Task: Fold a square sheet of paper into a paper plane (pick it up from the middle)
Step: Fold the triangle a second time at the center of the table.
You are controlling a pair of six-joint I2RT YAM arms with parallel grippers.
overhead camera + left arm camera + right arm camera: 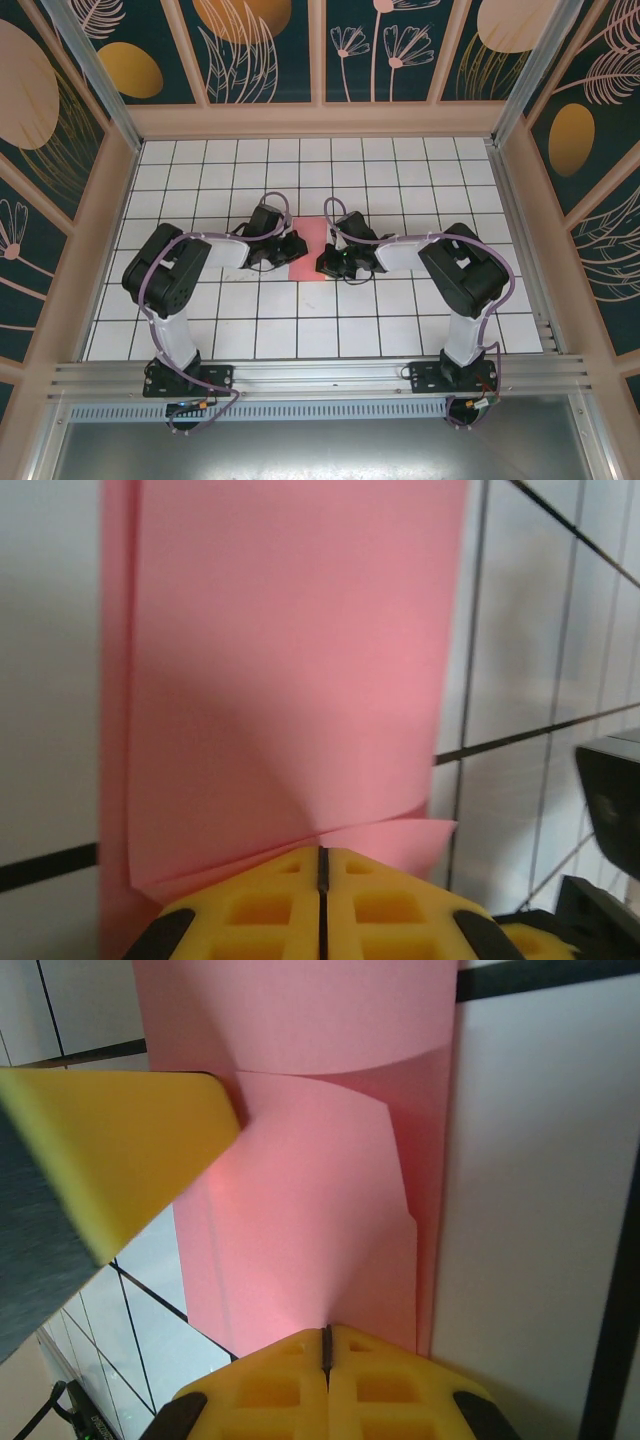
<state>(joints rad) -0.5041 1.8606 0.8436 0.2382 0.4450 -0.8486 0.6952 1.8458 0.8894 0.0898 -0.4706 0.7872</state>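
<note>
Left hand, right hand: both closed, seemingly pinching opposite sides of square sheet of paper, folded, short axis hand-to-hand, equally near

Your 2 arms bend inward, left gripper and right gripper close together, both pairs of jaws closed.

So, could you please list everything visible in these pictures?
sheet of paper: one, salmon pink, folded, middle of table, between end effectors.
table: one, white tiles, black grid lines, under everything.
wall panels: several, dark teal with plant patterns, around the table.
metal rail: one, silver, near edge.
left arm, right arm: two, black and white, near edge.
left end effector: one, yellow fingers, shut on the paper's left side.
right end effector: one, yellow fingers, shut on the paper's right side.
</note>
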